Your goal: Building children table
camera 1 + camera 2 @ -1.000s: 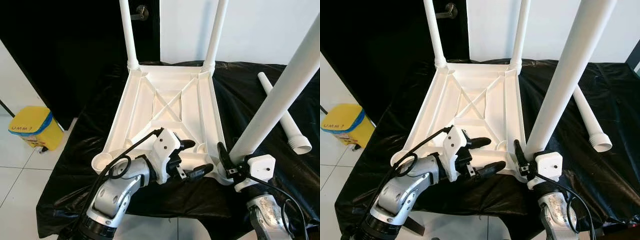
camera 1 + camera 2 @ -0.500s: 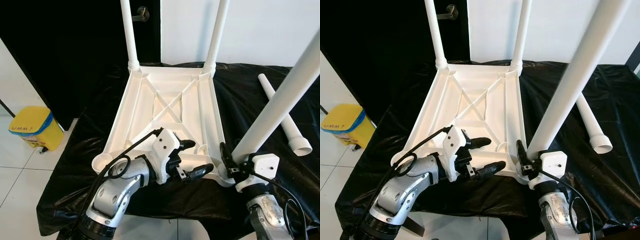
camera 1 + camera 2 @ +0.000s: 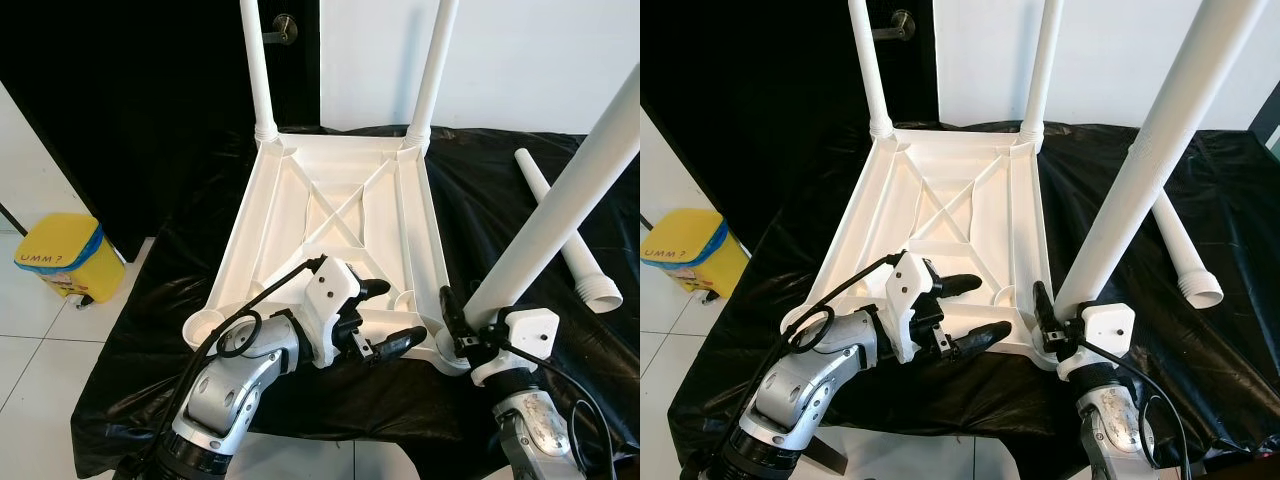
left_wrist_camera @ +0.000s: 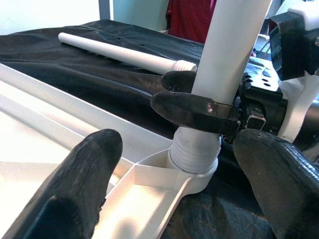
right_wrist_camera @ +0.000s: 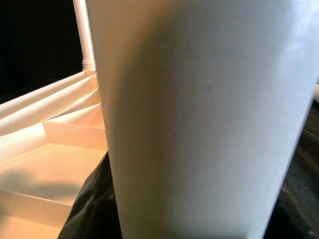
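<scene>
Compared with a second ago, the white leg (image 3: pixel 545 215) leans a little more and its ribbed foot sits deeper in the near right corner socket (image 4: pixel 197 172) of the upturned tabletop (image 3: pixel 330 225). Right end effector (image 3: pixel 1048 325): fingers closed around the leg just above the ribbed foot, holding it slanted up and to the right. Left end effector (image 3: pixel 385 318): fingers spread wide and holding nothing, one above and one below the tabletop's near edge, just beside the socket. Two legs (image 3: pixel 255 65) already stand upright in the far corners. Near left socket (image 3: pixel 205 322): unfilled. Fourth leg (image 3: pixel 565 235): loose on the black sheet (image 3: pixel 150 350) covering the surface, to the right of the tabletop and well apart from it. Yellow bin (image 3: pixel 60 260): on the floor at left. Risk, as a judgement: the leg is tilted relative to the socket, so pushing down now could jam the ribbed foot or lever the light tabletop across the slippery sheet, since the left end effector is not clamping it.
</scene>
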Tool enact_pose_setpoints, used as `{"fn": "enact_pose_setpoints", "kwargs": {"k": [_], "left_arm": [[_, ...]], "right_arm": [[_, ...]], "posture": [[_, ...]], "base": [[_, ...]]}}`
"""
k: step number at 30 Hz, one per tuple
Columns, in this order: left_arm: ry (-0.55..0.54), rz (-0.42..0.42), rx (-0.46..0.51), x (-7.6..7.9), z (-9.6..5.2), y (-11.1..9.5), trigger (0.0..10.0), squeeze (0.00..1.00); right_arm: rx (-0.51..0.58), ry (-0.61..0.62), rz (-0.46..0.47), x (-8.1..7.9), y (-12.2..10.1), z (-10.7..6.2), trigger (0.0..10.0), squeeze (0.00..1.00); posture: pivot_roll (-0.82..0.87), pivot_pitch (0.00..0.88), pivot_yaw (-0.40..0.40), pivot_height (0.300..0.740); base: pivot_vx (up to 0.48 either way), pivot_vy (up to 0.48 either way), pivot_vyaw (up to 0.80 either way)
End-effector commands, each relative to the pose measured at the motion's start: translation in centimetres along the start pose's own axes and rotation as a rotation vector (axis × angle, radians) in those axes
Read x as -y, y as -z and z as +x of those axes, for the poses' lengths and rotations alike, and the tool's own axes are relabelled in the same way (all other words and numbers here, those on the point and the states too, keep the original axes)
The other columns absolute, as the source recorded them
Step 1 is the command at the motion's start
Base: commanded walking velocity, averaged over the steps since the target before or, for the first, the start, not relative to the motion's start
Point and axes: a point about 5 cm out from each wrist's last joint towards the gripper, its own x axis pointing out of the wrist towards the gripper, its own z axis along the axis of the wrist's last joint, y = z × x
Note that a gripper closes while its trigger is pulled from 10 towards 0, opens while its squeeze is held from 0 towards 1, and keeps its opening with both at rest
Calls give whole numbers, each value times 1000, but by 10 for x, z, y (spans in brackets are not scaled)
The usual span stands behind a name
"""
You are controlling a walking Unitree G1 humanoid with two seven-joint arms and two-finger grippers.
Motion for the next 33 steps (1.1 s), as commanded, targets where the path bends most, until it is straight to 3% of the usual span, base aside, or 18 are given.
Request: {"fn": "enact_pose_setpoints", "kwargs": {"k": [1, 4, 12, 15, 22, 33], "left_arm": [[-1, 10, 3, 0, 1, -2, 10000, 0], [-3, 9, 4, 0, 1, -2, 10000, 0], [-4, 10, 4, 0, 1, -2, 10000, 0], [-8, 10, 10, -2, 3, -3, 10000, 0], [-3, 15, 12, -4, 4, -4, 10000, 0], [-2, 16, 15, -5, 5, -5, 10000, 0]], "right_arm": [[-206, 44, 22, 3, 36, -18, 10000, 0], [-182, 123, 2, 8, 34, -15, 10000, 0], [-177, 152, -2, 9, 33, -13, 10000, 0], [-143, 408, -28, 28, 31, -7, 10000, 0], [-132, 658, -6, 47, 31, -3, 10000, 0], [-99, 637, 18, 37, 29, 7, 10000, 0]], "posture": [[-220, 87, 47, 740], [-219, 89, 42, 740], [-220, 89, 42, 740], [-220, 85, 48, 740], [-226, 79, 54, 740], [-222, 78, 51, 740]], "base": [[0, 0, 0], [0, 0, 0], [0, 0, 0], [0, 0, 0], [0, 0, 0], [0, 0, 0]]}}
